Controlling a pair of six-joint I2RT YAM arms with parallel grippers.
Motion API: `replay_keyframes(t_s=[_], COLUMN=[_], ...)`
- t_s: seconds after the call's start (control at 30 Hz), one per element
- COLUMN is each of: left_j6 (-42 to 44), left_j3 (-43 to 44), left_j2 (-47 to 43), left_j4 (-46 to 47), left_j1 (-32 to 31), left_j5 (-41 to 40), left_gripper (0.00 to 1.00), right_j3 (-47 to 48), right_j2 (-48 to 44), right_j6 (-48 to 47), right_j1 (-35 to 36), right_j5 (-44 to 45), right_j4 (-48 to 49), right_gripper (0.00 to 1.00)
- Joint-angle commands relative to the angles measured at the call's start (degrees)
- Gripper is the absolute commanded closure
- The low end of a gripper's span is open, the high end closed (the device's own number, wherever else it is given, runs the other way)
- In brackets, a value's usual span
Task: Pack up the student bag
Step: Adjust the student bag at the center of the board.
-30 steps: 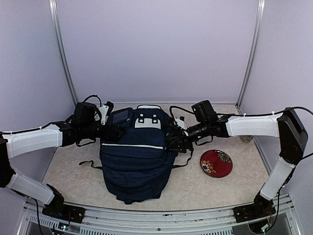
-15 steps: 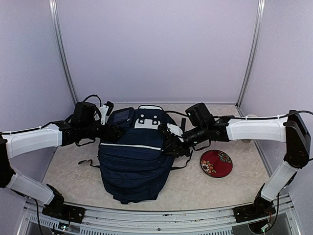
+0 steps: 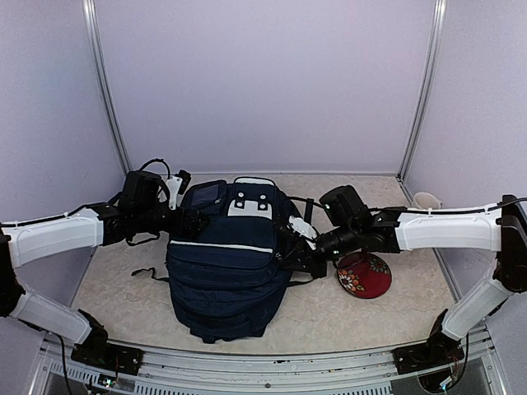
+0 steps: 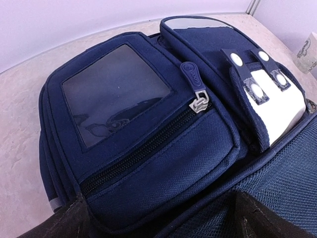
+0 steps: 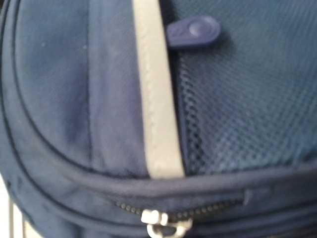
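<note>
The bag (image 3: 226,271), navy woven fabric with a white stripe and a mesh panel, lies flat in the middle of the table (image 3: 107,276). Its side pocket (image 4: 129,129) has a glossy clear window and a metal zip pull (image 4: 200,101). The left gripper (image 3: 188,222) sits at the bag's 10 o'clock, fingers (image 4: 69,223) spread wide. The right gripper (image 3: 288,249) presses in at 3 o'clock, closed tight; whether it pinches anything is hidden. A round red floral plate (image 3: 369,278) lies at 3 o'clock, partly under the right arm (image 3: 445,230). A pale cup (image 3: 426,200) stands at 2 o'clock.

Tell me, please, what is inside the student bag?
Nothing inside shows. On the student bag, the small pocket's zip is closed, and its clear window shows only dark. Fabric covers any contents.
</note>
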Motion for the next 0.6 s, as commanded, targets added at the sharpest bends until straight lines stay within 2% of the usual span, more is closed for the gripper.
replay_keyframes(t_s=[0.0, 0.13, 0.23, 0.33, 0.43, 0.5, 0.57], left_j6=[2.08, 3.82, 1.66, 1.69, -0.05, -2.70, -5.18], left_j3=[1.58, 3.09, 9.25, 16.53, 21.46, 20.50, 15.51], left_j2=[-2.69, -7.32, -2.72, 5.99, 14.79, 15.94, 14.61], left_j4=[-4.53, 2.27, 1.48, -4.85, -9.19, -6.08, 0.27], left_j1=[0.68, 0.24, 0.17, 0.94, 3.57, 4.58, 4.88], left_j5=[2.16, 12.17, 16.29, 11.74, 8.76, 9.92, 11.21], left_gripper=[0.01, 0.01, 0.01, 0.01, 0.01, 0.01, 0.01], right_j3=[-5.79, -10.18, -9.89, -7.79, -0.49, 4.79, 8.50], right_j2=[-5.21, -5.54, -4.04, -1.84, 1.24, 2.31, 2.43], right_j6=[9.07, 13.23, 13.11, 12.25, 13.05, 12.63, 10.00], right_j1=[1.39, 1.41, 1.23, -0.77, -4.54, -6.24, -7.07], right_j5=[-0.76, 5.17, 10.52, 15.79, 20.58, 23.35, 26.45], right_j4=[5.25, 13.06, 14.19, 13.35, 4.81, 0.65, -0.73], right_gripper=[1.00, 1.00, 1.00, 1.00, 1.00, 1.00, 1.00])
